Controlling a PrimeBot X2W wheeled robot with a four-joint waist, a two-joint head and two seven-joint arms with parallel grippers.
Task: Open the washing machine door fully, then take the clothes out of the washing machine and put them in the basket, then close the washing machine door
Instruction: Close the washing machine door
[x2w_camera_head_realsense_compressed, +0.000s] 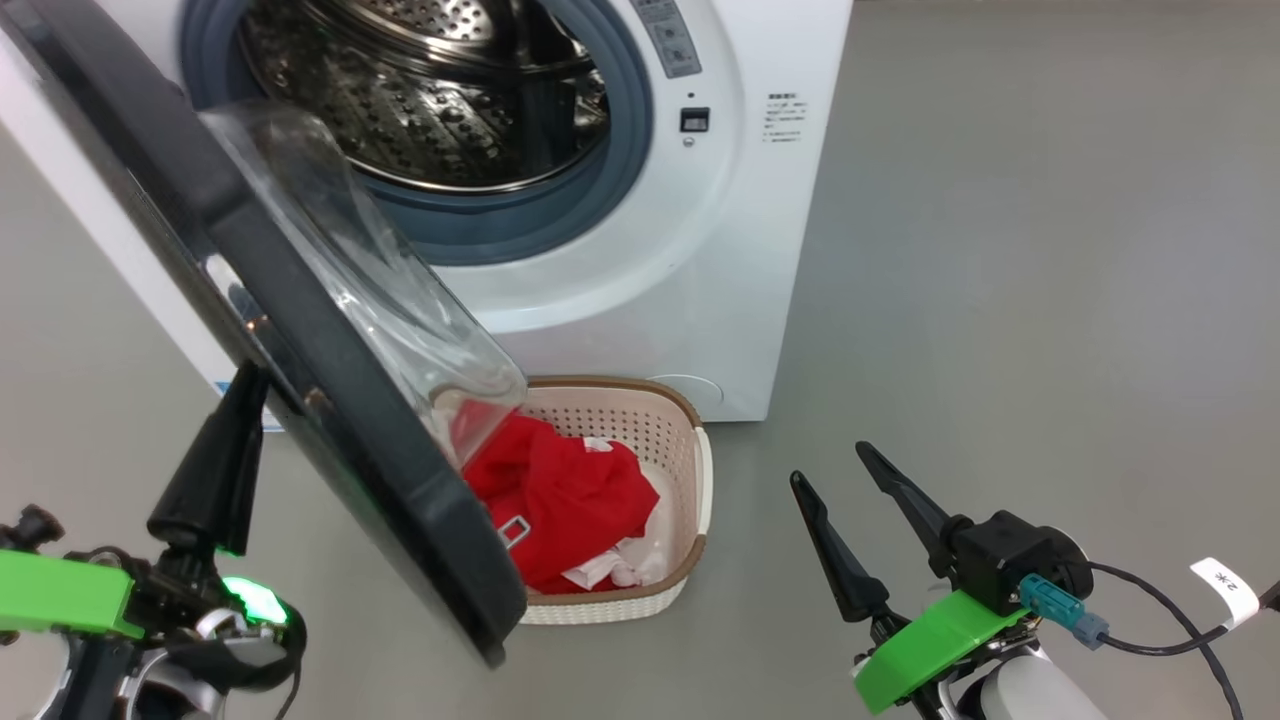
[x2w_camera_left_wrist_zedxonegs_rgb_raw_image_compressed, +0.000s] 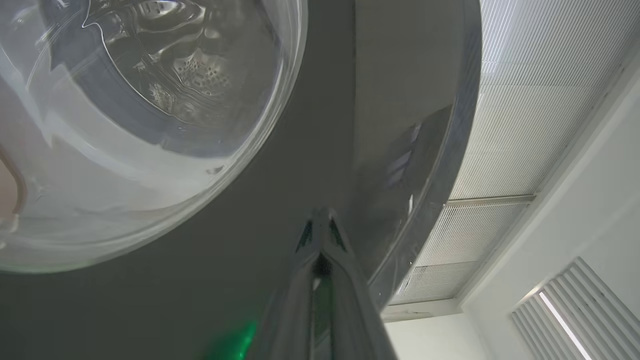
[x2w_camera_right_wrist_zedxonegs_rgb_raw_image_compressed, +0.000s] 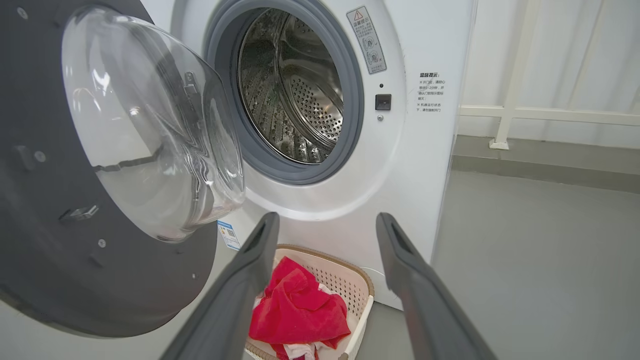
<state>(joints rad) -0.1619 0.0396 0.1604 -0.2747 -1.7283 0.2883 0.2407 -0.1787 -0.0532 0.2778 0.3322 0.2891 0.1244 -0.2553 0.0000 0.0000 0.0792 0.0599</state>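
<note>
Leaning the left gripper (x2w_camera_head_realsense_compressed: 245, 400) against the outer face of the door (x2w_camera_head_realsense_compressed: 400, 490), with both fingers squeezed into one narrow wedge and nothing held between. Set there, most likely, for pushing and not for grasping: a closed tool used as a blunt point, planted on the dark rim beside the glass bowl (x2w_camera_head_realsense_compressed: 370, 270) and not on the glass itself.

Door about halfway round, with the bowl bulging toward the washing machine (x2w_camera_head_realsense_compressed: 640, 300) and hanging close above one end of the basket (x2w_camera_head_realsense_compressed: 700, 470). Clothes (x2w_camera_head_realsense_compressed: 560, 490) lying in a red and white heap inside that basket, down on the floor (x2w_camera_head_realsense_compressed: 1000, 300) close against the foot of the machine and below the opening, handy for a short drop. Drum (x2w_camera_head_realsense_compressed: 440, 100) bare as far as visible.

Right gripper (x2w_camera_head_realsense_compressed: 830, 465) held low and well off to the side, fingers spread wide, empty, and apparently clear of the door's swing.

Judging from all this: unloading done, closing in hand. Worth watching for the bowl brushing the basket rim on the way in, and for the wedge sliding on the glossy face.
</note>
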